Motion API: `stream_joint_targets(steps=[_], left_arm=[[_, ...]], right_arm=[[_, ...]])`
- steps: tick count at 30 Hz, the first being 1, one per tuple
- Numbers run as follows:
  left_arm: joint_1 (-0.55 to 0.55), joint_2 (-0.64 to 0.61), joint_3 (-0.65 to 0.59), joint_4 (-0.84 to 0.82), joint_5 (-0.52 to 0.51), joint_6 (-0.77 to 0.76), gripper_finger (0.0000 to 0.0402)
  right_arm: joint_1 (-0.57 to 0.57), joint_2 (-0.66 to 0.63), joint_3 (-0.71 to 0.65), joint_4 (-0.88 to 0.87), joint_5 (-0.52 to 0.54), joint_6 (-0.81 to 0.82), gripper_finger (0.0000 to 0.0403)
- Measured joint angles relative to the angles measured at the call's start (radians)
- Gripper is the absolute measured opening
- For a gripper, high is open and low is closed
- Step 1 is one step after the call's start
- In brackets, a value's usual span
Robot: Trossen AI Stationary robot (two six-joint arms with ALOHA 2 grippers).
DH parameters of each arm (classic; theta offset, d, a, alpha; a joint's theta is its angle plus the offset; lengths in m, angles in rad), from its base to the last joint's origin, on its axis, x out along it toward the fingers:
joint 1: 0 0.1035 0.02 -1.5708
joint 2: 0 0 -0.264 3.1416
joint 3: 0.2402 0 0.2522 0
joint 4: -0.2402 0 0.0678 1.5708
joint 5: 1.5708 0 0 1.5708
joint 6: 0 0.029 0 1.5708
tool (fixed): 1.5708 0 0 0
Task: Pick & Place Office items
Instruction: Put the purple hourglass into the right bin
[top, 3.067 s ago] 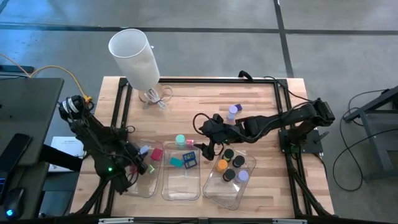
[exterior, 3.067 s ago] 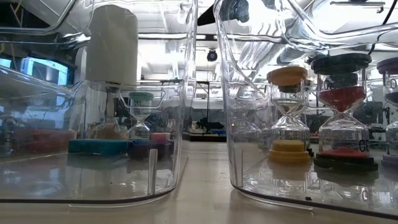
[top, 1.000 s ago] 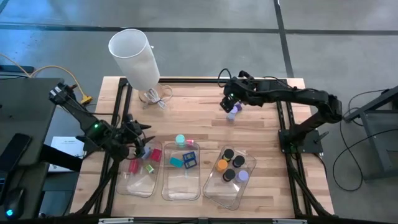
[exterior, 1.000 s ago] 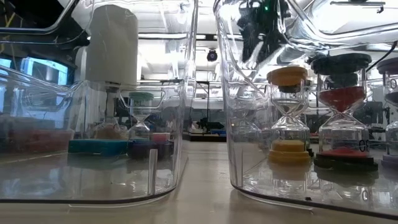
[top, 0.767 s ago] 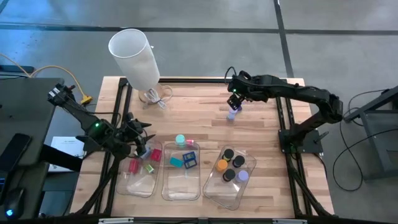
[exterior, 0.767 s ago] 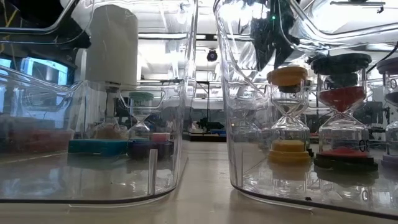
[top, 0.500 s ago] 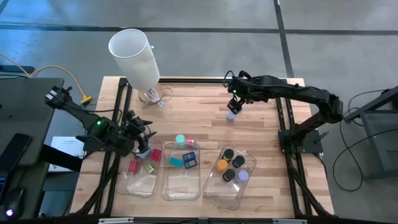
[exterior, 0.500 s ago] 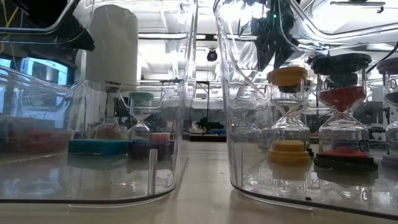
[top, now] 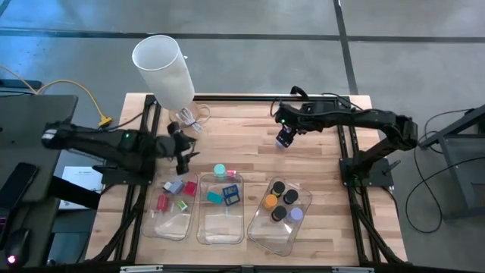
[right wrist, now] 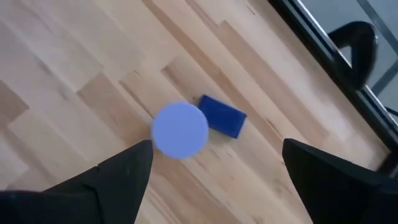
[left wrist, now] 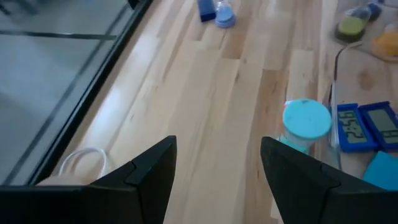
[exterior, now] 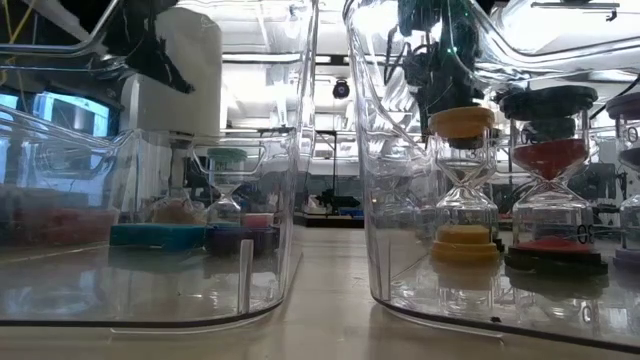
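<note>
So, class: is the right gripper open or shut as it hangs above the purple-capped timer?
Open. In the right wrist view the right gripper has its jaws spread wide, with the purple-capped timer and a blue block on the table between them, ungrasped.

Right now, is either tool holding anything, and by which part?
Nothing is held. The right tool is open above the purple-capped timer; the left tool is open and empty.

You have a lilac-capped sand timer standing upright on the bare wood with a small blue block touching or just beside it, both well apart from the three clear trays that hold your remaining timers, blocks and clips.
</note>
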Motion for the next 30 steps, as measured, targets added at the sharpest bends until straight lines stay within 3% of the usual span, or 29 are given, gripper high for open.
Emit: stream_joint_targets(steps=[8, 14, 19, 30], left_arm=[[0.327, 0.018, 0.0, 0.104, 0.433, 0.174, 0.0224], [0.451, 0.089, 0.0, 0.161, 0.611, 0.231, 0.0224], [0.478, 0.164, 0.0, 0.225, 0.689, 0.246, 0.0224], [0.479, 0.231, 0.0, 0.329, 0.688, 0.264, 0.0224]], right_arm=[[0.008, 0.0, -0.041, 0.07, -0.101, -0.031, 0.0348], [-0.01, 0.0, -0.08, 0.143, -0.127, -0.081, 0.0348], [-0.028, 0.0, -0.117, 0.182, -0.129, -0.106, 0.0348], [-0.034, 0.0, -0.169, 0.263, -0.147, -0.183, 0.0348]])
